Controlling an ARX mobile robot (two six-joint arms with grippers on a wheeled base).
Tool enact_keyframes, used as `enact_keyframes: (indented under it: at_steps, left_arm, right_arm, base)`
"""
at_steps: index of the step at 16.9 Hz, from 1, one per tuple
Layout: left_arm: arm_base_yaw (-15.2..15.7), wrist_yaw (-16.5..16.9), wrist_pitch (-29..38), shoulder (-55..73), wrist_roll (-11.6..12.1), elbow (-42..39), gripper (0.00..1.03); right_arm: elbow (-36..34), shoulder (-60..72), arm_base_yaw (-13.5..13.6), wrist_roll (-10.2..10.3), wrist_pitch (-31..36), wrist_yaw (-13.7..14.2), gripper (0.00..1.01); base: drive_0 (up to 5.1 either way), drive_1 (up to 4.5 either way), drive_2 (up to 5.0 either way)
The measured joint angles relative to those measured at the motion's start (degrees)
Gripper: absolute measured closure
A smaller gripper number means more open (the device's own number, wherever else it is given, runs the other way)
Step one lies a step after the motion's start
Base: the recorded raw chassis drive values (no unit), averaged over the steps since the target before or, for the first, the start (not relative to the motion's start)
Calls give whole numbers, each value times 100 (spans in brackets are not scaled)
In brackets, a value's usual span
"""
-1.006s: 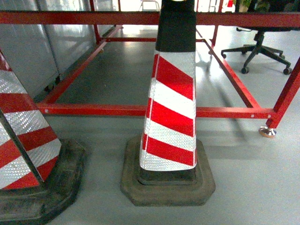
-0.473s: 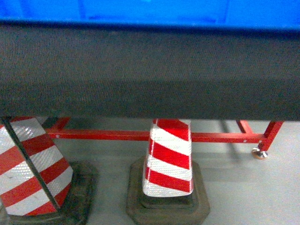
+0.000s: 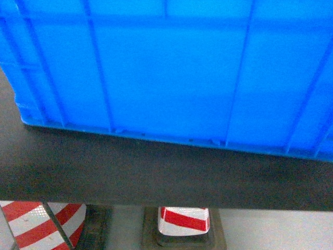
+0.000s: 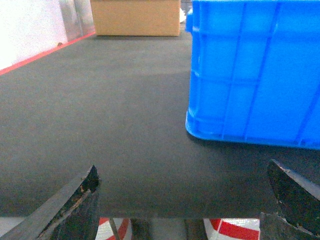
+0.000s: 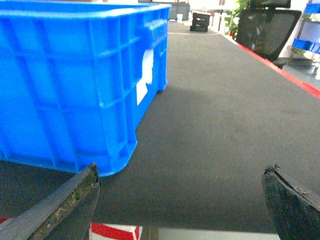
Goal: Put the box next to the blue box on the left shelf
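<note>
My left gripper (image 4: 182, 200) hangs with its jaws spread wide and nothing between them, just off the near edge of a dark matted tabletop (image 4: 100, 125); my right gripper (image 5: 180, 200) is the same, wide open and empty, at that same near edge. The box (image 3: 171, 73) stands on the tabletop close to the near edge, between my two arms: from the left wrist it lies ahead and to the right, from the right wrist ahead and to the left, near corners toward me. Its long side seems to run along the near edge (I judge this from the head view, where the ribbed wall fills the width), so each arm would take one end, and neither looks clearly nearer. I count one blue box, two striped traffic cones (image 3: 183, 219) on the floor below, and one cardboard carton (image 4: 136, 17) at the far edge. No roller shelf shows in any view.
</note>
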Motion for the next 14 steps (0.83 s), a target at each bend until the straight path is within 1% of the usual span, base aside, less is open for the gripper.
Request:
enact_keyframes:
  at_steps: [14]
  left_arm:
    - [0,0,7,0,0,2,5]
  right_arm:
    - [0,0,0,-2,-4,0,3]
  base:
    - [0,0,0]
